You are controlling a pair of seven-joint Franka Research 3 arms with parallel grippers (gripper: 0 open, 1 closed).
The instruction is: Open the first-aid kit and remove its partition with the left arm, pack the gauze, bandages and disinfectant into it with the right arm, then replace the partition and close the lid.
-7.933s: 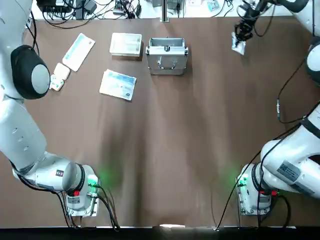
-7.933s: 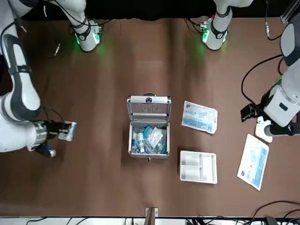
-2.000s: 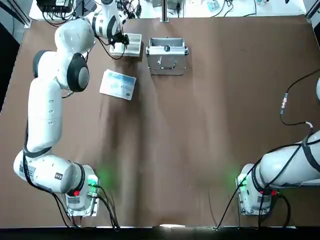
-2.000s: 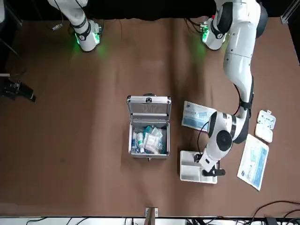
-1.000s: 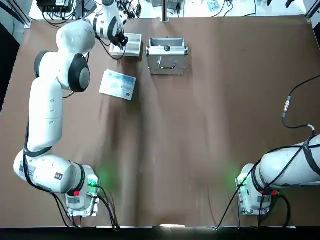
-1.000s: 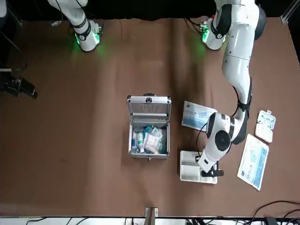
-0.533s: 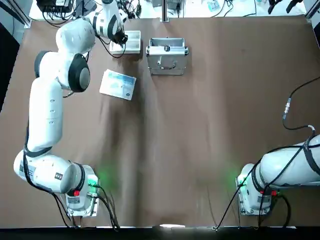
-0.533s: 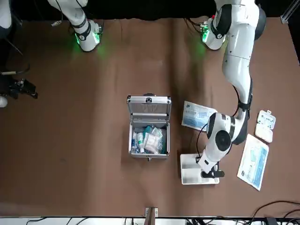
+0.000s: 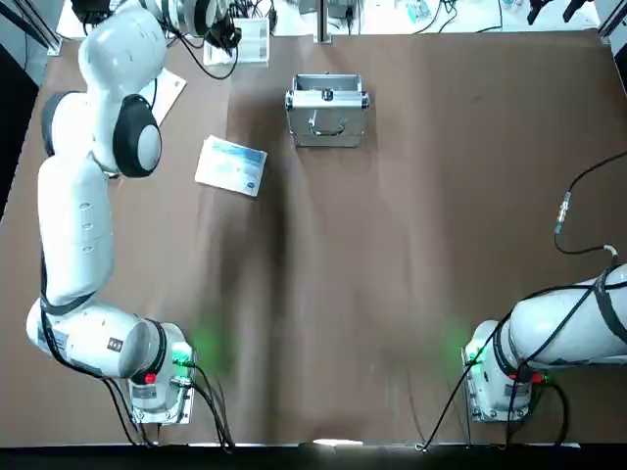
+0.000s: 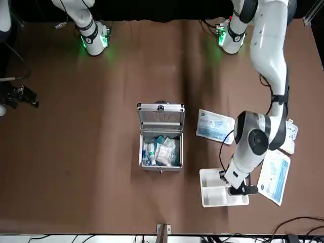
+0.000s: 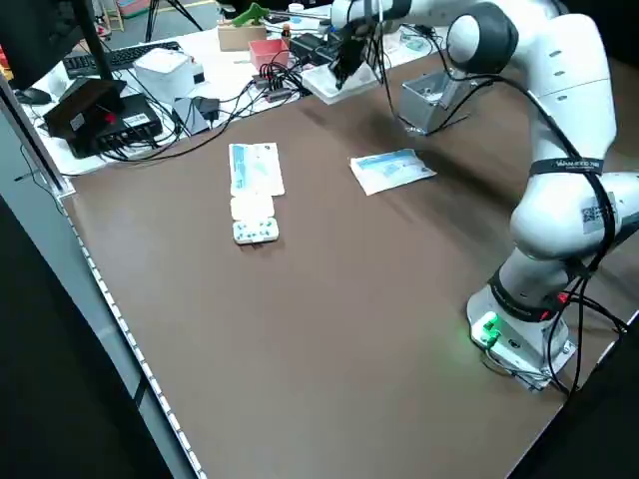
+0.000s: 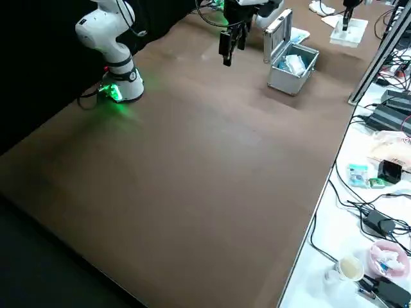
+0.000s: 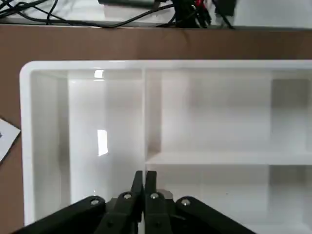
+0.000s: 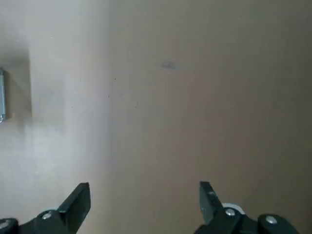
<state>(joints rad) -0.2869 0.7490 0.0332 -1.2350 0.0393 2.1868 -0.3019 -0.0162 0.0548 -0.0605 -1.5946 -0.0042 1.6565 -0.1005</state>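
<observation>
Beside open metal case (image 10: pixel 160 137): left tool (image 13: pixel 144 183) pinches glossy white compartmented partition (image 13: pixel 165 141); right tool (image 14: pixel 145 192) spread.

The partition (image 13: pixel 195 122) runs past the left wrist view's edges, so its full outline is cut off. In the top view the left pincer (image 9: pixel 233 29) is largely masked by its own wrist. Items packed inside the open case (image 10: pixel 160 150) are too small to tell apart. The right pincer (image 9: pixel 549 10) is clipped at the top view's edge.

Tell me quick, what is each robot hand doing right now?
Left gripper: shut on the partition, lifted off the table.
Right gripper: open, holding nothing.
</observation>
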